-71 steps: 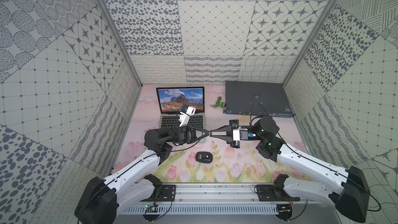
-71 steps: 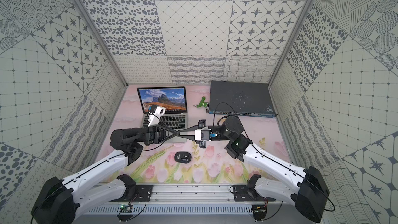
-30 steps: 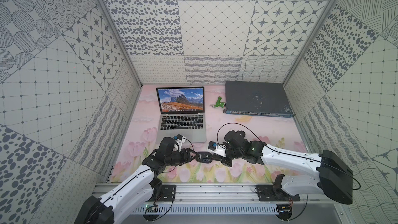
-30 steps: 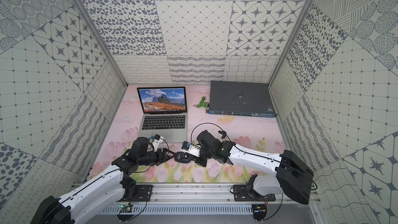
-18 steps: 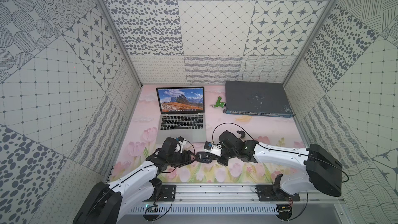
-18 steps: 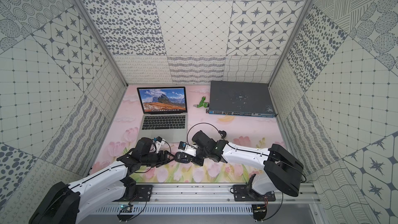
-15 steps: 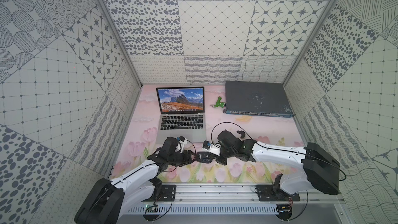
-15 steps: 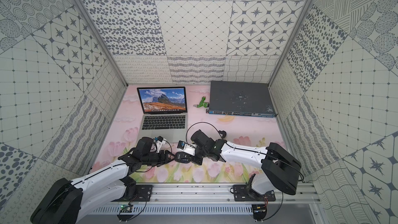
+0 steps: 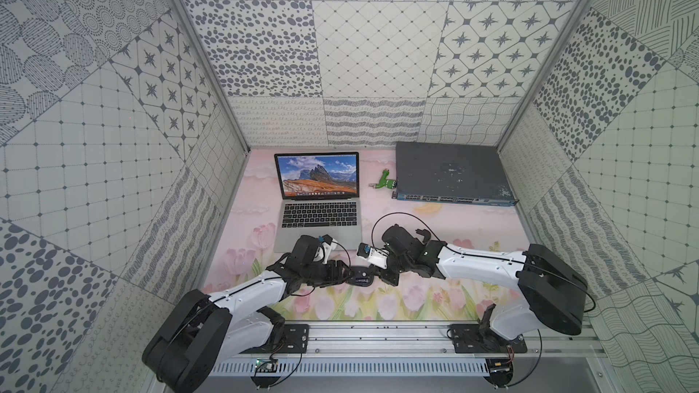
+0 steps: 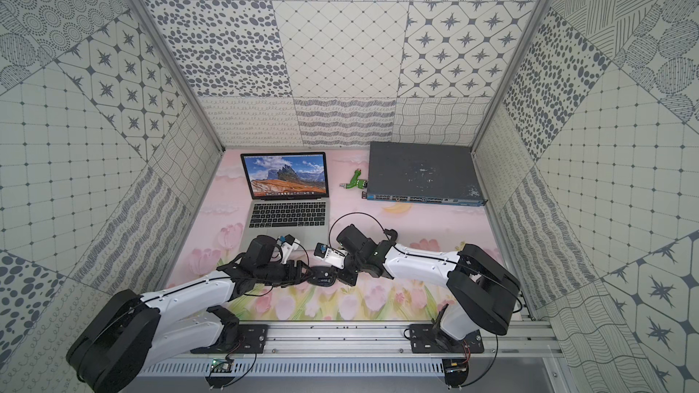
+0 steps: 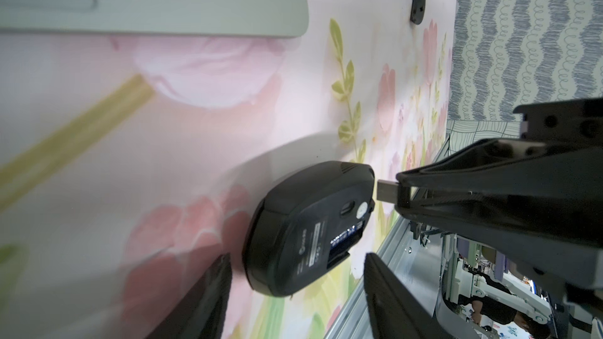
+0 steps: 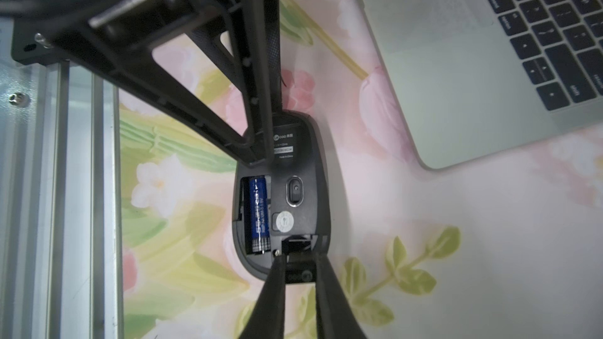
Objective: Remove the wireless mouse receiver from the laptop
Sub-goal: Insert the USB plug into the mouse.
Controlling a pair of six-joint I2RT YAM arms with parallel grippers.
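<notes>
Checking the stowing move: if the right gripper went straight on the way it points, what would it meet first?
Most likely the upturned black mouse: the receiver pinched in the right gripper points at its near end.

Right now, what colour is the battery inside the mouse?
Blue battery, seen best in the right wrist view, in the upturned black mouse.

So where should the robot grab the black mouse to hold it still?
By its two long sides, at the end far from the slot. The mouse lies belly up on the mat and is narrowest across those sides, so the left gripper can straddle it, coming low from the robot's left. That probably leaves the slot end free for the right gripper, shut on the receiver.
</notes>
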